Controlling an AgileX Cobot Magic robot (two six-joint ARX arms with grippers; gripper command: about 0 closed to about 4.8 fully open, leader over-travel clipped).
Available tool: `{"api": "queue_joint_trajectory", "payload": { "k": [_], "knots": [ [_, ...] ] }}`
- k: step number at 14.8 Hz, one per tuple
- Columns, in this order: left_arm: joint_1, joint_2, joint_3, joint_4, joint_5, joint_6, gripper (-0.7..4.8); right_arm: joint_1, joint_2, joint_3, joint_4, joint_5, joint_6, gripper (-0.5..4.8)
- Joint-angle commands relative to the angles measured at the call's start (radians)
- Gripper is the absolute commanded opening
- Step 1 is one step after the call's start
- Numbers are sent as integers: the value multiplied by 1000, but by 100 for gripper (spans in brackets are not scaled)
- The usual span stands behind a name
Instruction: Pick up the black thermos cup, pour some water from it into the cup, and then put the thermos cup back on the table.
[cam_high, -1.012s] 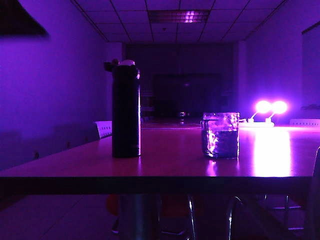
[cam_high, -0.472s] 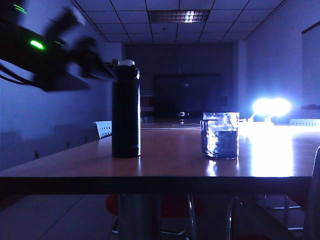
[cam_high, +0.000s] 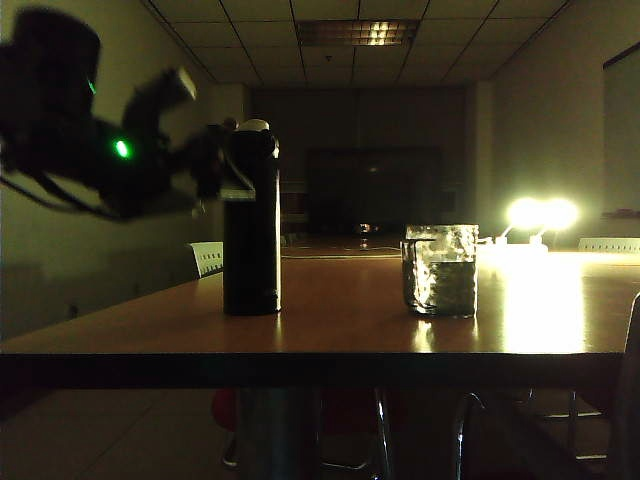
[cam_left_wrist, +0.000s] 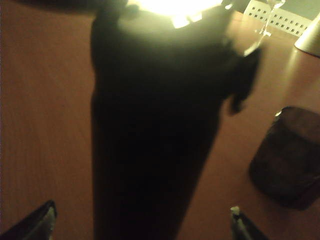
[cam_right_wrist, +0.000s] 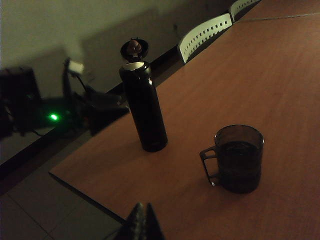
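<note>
Tabletop (cam_high: 340, 335) unchanged, lighting shifted from purple to warm yellow. Left claw (cam_left_wrist: 142, 220), barely in view a second ago, now at black thermos cup (cam_high: 251, 220) upper body, jaws wide apart, flanking it. Thermos upright, well left of cup (cam_high: 441, 270). Right claw (cam_right_wrist: 141, 222) above tabletop's near edge; state unclear.

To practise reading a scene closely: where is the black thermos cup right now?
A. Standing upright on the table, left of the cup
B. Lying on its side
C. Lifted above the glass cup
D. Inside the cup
A: the black thermos cup stands upright on the table, left of the cup, with the open left gripper beside its top.
</note>
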Motion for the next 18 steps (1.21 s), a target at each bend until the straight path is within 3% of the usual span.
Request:
{"api": "queue_joint_trajectory", "payload": {
  "k": [1, 5, 10, 12, 18],
  "knots": [
    [-2, 101, 89, 21, 78, 1, 479, 0, 0, 6, 13, -9, -3, -1],
    [-2, 195, 164, 56, 77, 2, 479, 0, 0, 6, 12, -10, -3, -1],
    [-7, 208, 170, 92, 79, 4, 479, -1, 1, 6, 10, -10, -3, -1],
    [-8, 208, 174, 93, 132, 5, 479, -1, 1, 6, 10, -9, -3, -1],
    [-29, 230, 187, 111, 118, 17, 479, -1, 1, 6, 10, -10, -3, -1]
  ]
}}
